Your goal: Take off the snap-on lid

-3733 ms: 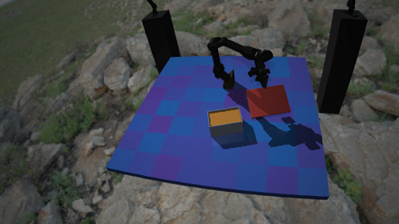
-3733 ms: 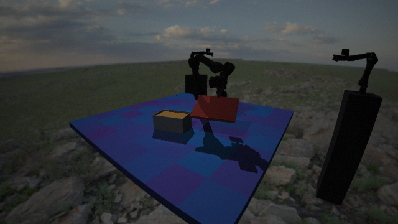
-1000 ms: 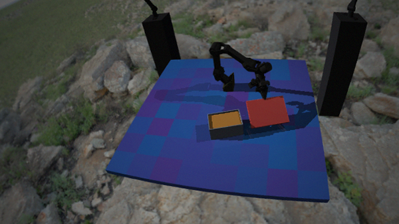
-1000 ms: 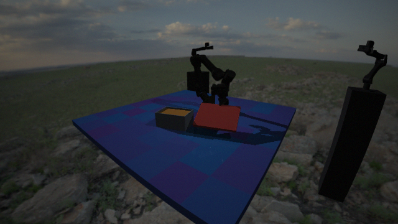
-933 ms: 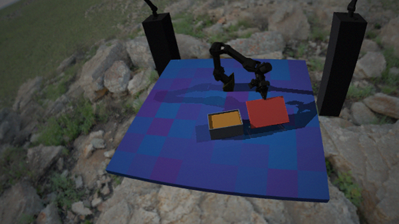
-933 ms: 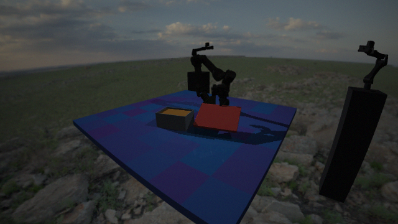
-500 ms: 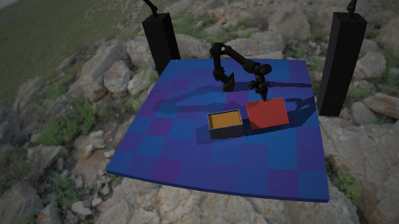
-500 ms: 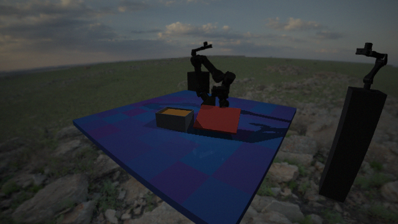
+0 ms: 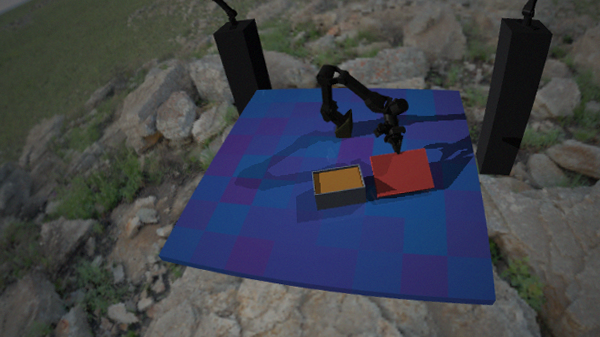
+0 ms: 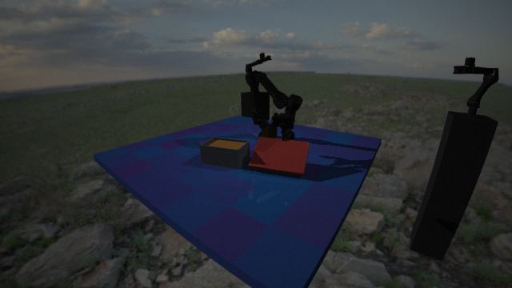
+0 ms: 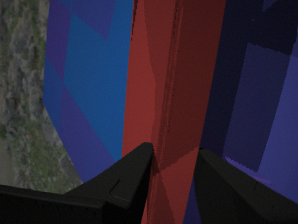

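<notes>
The red lid (image 9: pixel 402 173) (image 10: pixel 281 155) (image 11: pixel 186 95) is off the box and beside it. Its smooth top faces up; it is tilted, with the edge at my gripper raised and the far edge low, close to the table. Whether that low edge touches the table I cannot tell. My gripper (image 9: pixel 398 151) (image 10: pixel 287 139) (image 11: pixel 172 154) is shut on the lid's edge nearest the arm's base. The grey storage box (image 9: pixel 341 198) (image 10: pixel 224 156) stands upright and open, with an orange-yellow inside, a narrow gap away from the lid. The lid's underside is hidden in the top and exterior views.
The table (image 9: pixel 303 253) (image 10: pixel 224 200) has a blue and purple checked top. The arm's base stands behind the box and lid. Two black pillars (image 9: pixel 515 96) (image 9: pixel 243 60) with small arms on top stand beyond the table's edges.
</notes>
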